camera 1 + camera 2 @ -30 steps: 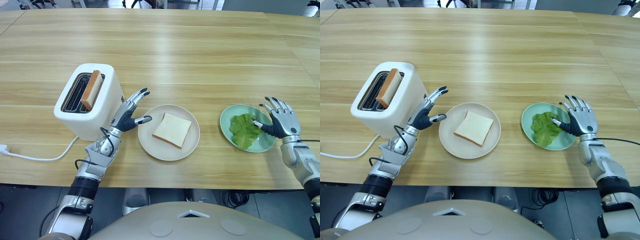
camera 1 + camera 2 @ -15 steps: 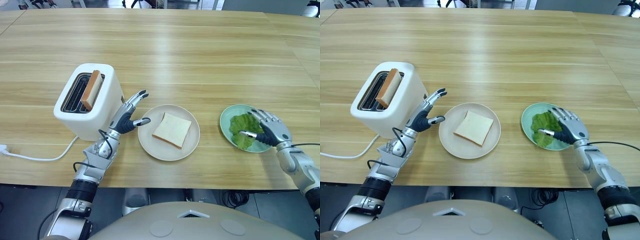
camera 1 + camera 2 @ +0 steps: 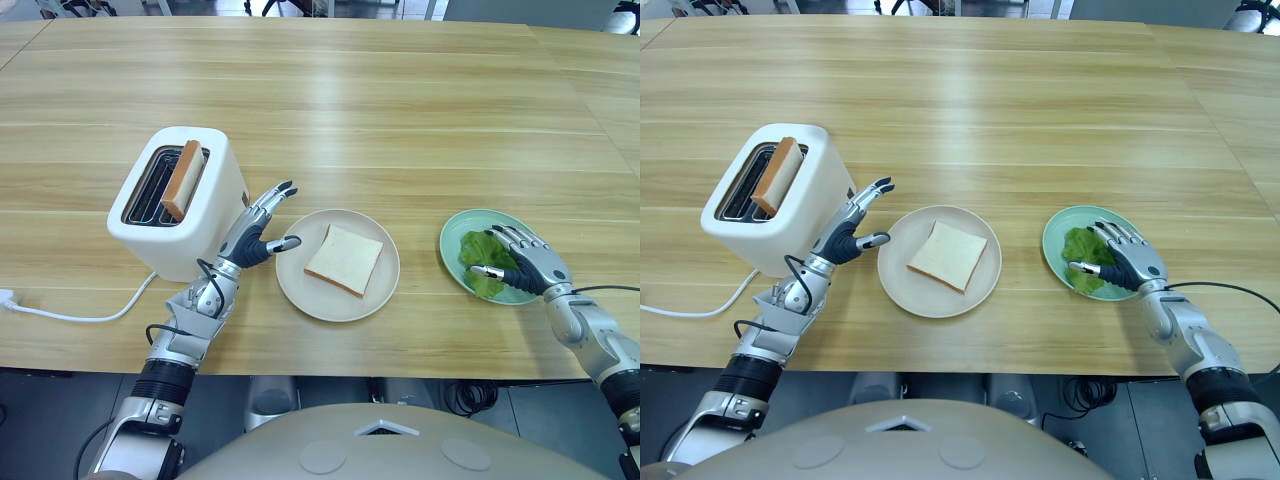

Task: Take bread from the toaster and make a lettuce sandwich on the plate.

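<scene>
Left eye view is showing the lettuce lying in the green dish, with the right hand open over it. Limp, light and easily torn, it is likely wanting a gentle pinch at its edge. One bread slice is lying on the plate, and a second slice is standing in the toaster. The left hand is hanging released beside the toaster.

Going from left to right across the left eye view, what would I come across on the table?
A white cord → toaster → the robot's left hand → beige plate with a bread slice → green plate of lettuce.
</scene>
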